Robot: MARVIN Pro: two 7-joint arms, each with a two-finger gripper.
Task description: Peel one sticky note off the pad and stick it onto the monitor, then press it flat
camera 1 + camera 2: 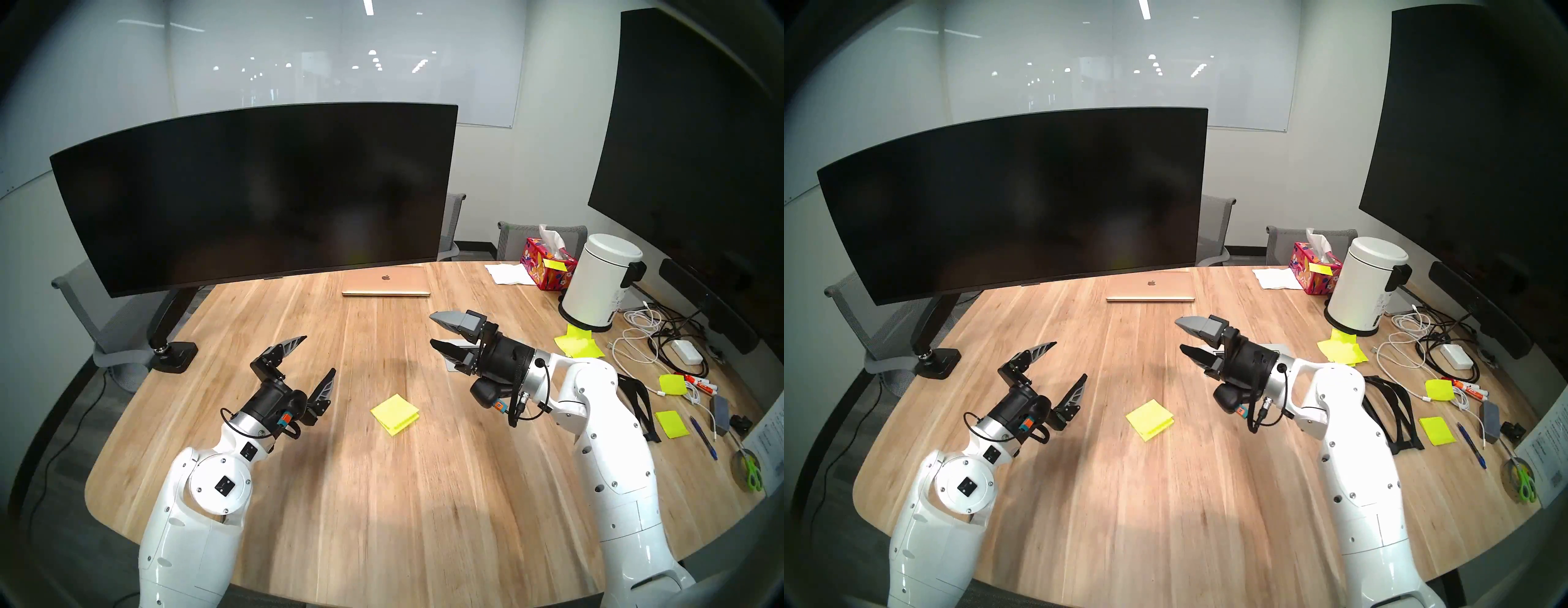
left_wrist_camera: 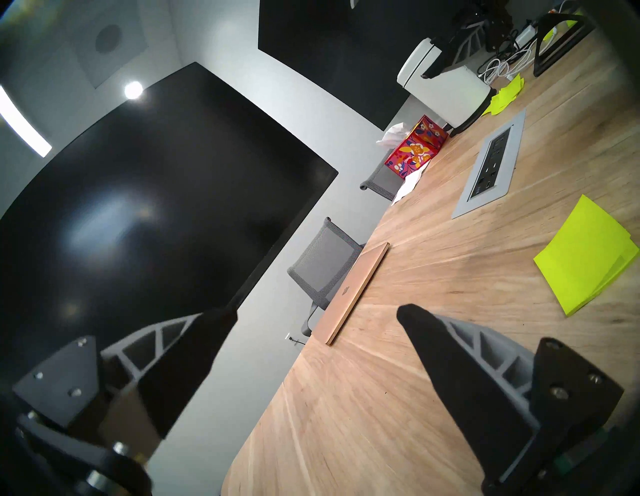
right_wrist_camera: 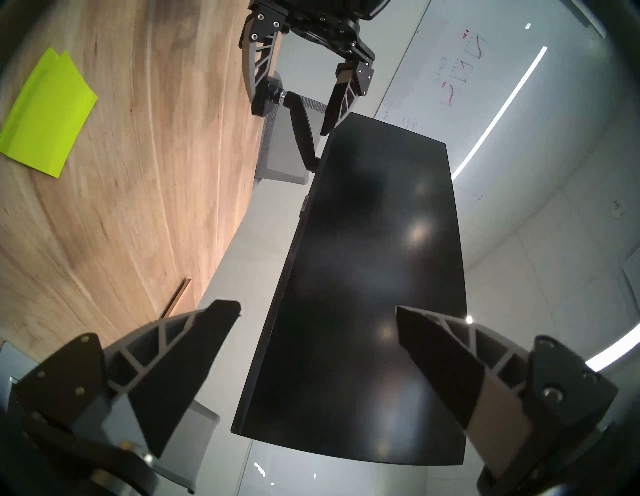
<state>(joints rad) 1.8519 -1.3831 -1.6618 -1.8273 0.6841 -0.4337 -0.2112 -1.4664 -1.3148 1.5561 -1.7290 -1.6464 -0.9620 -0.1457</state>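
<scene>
The pad (image 1: 394,414) of neon yellow-green notes lies flat on the wooden table (image 1: 382,488) between my two arms; it also shows in the left wrist view (image 2: 585,263) and the right wrist view (image 3: 46,112). No single sticky note is peeled off it. The wide curved black monitor (image 1: 259,195) stands on its arm mount at the back left, its screen bare. My left gripper (image 1: 320,353) is open and empty, left of the pad and above the table. My right gripper (image 1: 432,329) is open and empty, hovering behind and right of the pad.
A gold laptop (image 1: 386,282) lies closed behind the pad. At the right stand a tissue box (image 1: 547,265), a white bin (image 1: 598,282), a heap of yellow notes (image 1: 579,344), loose yellow sheets (image 1: 671,422), cables and pens. A large wall screen (image 1: 687,140) hangs at the right.
</scene>
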